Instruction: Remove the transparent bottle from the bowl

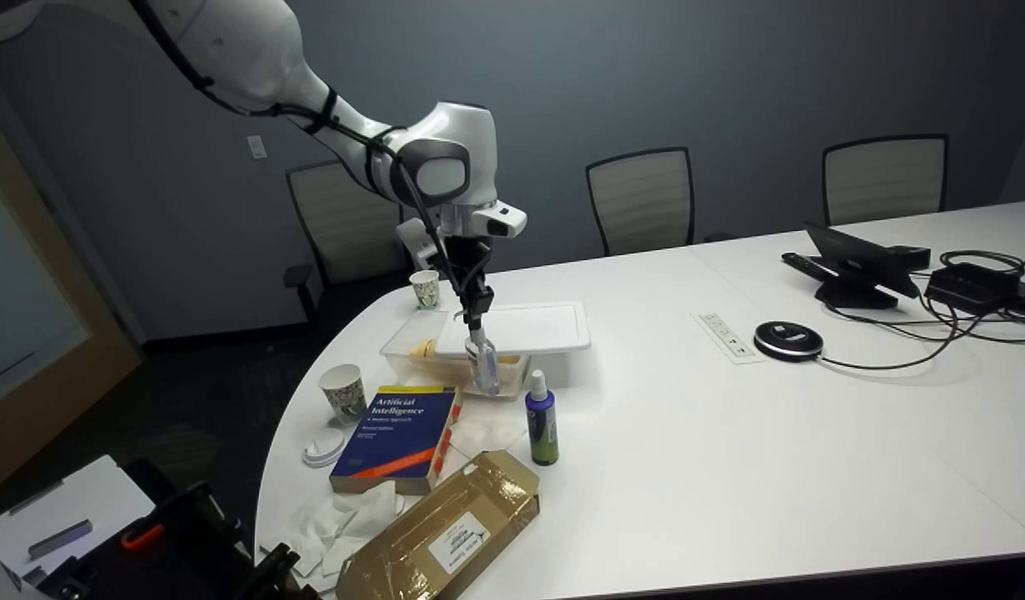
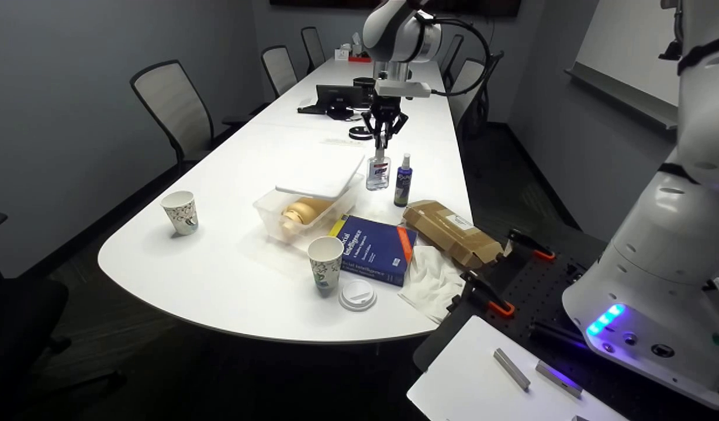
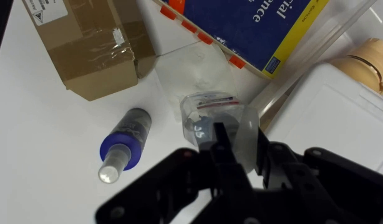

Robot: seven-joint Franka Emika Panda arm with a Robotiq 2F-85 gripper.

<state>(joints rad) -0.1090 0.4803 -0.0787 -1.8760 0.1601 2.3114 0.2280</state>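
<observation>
The transparent bottle (image 1: 484, 372) is slim and clear with a label, and also shows in an exterior view (image 2: 378, 175) and the wrist view (image 3: 191, 124). My gripper (image 1: 477, 325) is shut on its top, with a finger on each side. The gripper also shows in an exterior view (image 2: 381, 144) and the wrist view (image 3: 240, 137). The bottle hangs about upright, seemingly above the table beside the clear plastic container (image 2: 267, 211). The dark blue bottle (image 2: 403, 184) stands apart from it on the table. No small round whitish bowl shows; it is hidden or out of view.
A white rectangular lid or tray (image 1: 529, 327) lies tilted on the container, with a tan object (image 2: 301, 211) inside. A blue book (image 2: 374, 245), cardboard box (image 2: 447, 231), crumpled white cloth (image 2: 432, 280), cup lid (image 2: 358, 293) and paper cups (image 2: 181, 211) (image 2: 325, 263) are on the table.
</observation>
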